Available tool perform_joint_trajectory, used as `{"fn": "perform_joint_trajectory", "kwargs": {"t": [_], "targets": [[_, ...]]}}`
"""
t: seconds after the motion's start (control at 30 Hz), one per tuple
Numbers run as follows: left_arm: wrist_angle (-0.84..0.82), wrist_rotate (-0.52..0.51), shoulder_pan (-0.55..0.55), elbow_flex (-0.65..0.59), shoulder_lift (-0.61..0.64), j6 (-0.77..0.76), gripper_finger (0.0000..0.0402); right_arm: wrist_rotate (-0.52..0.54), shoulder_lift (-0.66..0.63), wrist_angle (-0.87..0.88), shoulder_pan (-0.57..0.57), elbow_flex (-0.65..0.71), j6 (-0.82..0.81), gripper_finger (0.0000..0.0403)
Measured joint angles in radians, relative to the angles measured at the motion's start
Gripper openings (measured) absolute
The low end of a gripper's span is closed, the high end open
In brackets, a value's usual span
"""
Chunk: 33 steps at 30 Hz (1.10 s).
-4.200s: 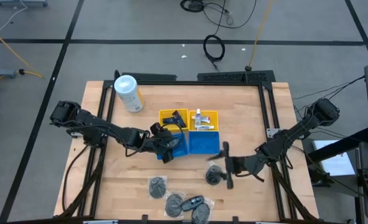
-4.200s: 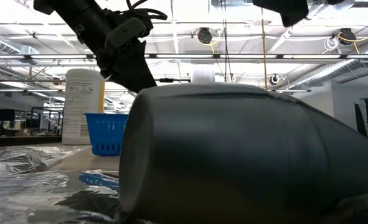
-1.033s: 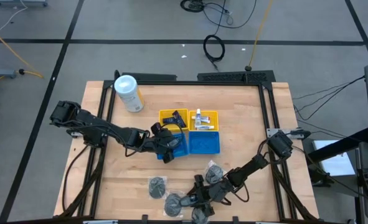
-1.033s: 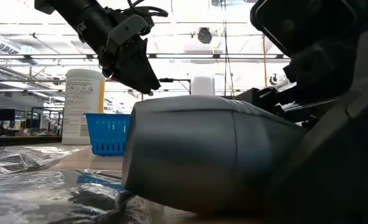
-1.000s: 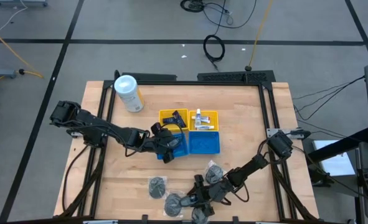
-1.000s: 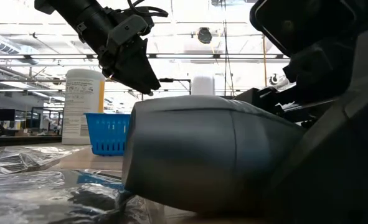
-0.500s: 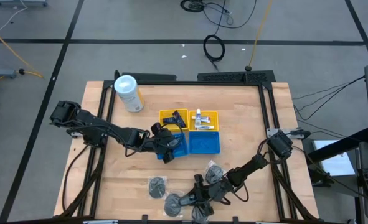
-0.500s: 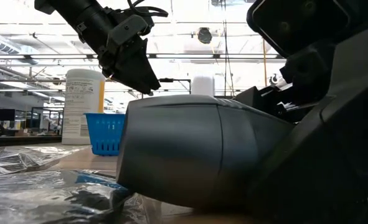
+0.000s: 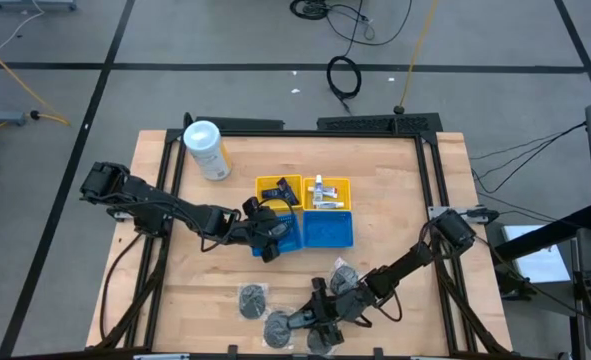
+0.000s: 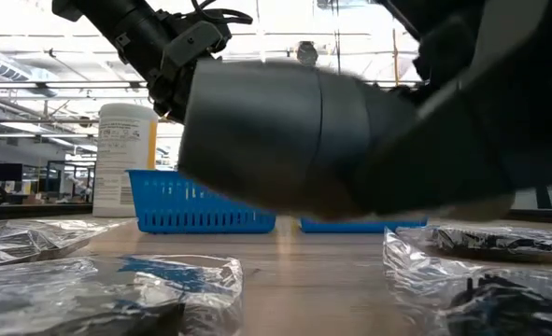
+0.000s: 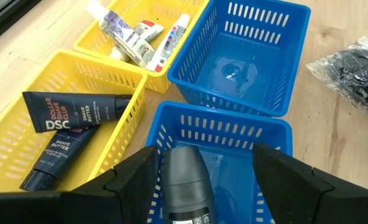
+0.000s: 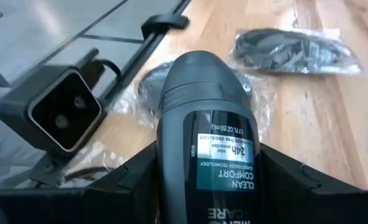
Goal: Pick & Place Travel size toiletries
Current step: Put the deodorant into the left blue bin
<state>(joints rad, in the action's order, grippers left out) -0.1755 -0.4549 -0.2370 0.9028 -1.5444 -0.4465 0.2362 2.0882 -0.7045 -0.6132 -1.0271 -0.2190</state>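
My right gripper [image 9: 313, 322] is near the table's front edge, shut on a dark grey deodorant stick [image 12: 205, 124], which the low view shows above the table [image 10: 285, 131]. My left gripper [image 9: 267, 238] hangs open over the near blue basket [image 11: 258, 127]. A second grey stick [image 11: 185, 180] shows between its fingers, with a clear gap to one finger. Clear-wrapped grey pieces [image 9: 253, 298] [image 9: 278, 328] [image 9: 343, 275] lie flat on the wood around my right gripper. Dark blue tubes [image 11: 65, 118] and white tubes [image 11: 140, 34] lie in the yellow baskets. My right gripper pinches the deodorant stick by the two sides of its labelled body [image 12: 171, 180], one finger on each side. The fingers come low and slanting from the table's far right and lie along the stick. Its rounded cap end [image 12: 199, 74] juts past them, lifted clear of the table.
A white canister [image 9: 205, 148] stands at the back left. Two yellow baskets [image 9: 327, 190] and two blue ones [image 9: 327, 230] sit mid-table. A small camera box [image 12: 53, 112] sits at the near edge beside my right gripper. Another wrapped packet [image 12: 296, 43] lies beyond the stick.
My right gripper has risen with the deodorant stick. The stick lay on the table a second ago, tipped up half a second ago, and now hangs clear above the wrapped pieces.
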Motion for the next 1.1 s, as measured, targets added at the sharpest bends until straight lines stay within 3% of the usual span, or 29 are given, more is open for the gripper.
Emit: {"fn": "perform_joint_trajectory", "kwargs": {"t": [0.17, 0.5, 0.83, 1.1], "targets": [[0.015, 0.002, 0.000, 0.000, 0.000, -0.001, 0.0255, 0.006, -0.037, 0.037, 0.006, 0.000, 0.030, 0.0197], [0.111, 0.068, 0.000, 0.000, 0.000, 0.027, 0.0255, 0.242, -0.218, 0.314, 0.010, 0.000, 0.114, 0.0197], [0.402, 0.197, 0.005, 0.000, 0.000, 0.022, 0.0255, 0.481, -0.411, 0.524, 0.011, -0.001, 0.191, 0.0197], [0.653, 0.323, 0.039, 0.000, 0.000, -0.103, 0.0255, 0.590, -0.451, 0.563, 0.011, -0.001, 0.250, 0.0197]]}}
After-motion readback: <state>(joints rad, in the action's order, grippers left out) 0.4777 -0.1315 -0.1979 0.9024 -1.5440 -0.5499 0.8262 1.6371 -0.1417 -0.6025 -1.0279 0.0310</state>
